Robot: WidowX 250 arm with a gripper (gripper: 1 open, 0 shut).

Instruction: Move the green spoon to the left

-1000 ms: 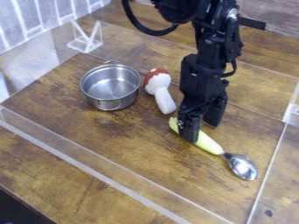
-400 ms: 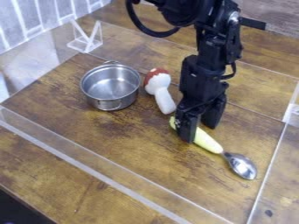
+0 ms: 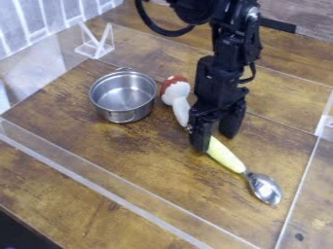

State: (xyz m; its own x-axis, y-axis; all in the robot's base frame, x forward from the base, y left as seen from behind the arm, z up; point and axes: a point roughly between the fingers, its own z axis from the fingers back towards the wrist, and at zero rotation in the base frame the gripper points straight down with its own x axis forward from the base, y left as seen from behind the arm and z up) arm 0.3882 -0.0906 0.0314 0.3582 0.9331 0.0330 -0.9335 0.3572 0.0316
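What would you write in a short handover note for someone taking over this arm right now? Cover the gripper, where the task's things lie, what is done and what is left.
Gripper: pointing straight down, jaws open, set low over the upper end of the green spoon's handle. No closed grip visible.
Green spoon: flat on the wooden table, handle running down-right to its metal bowl at the lower right. It lies right of the white object with a red tip and the metal pot.
Done: gripper placed at the handle.
Left: close on the handle, lift, carry the spoon left, set it down.
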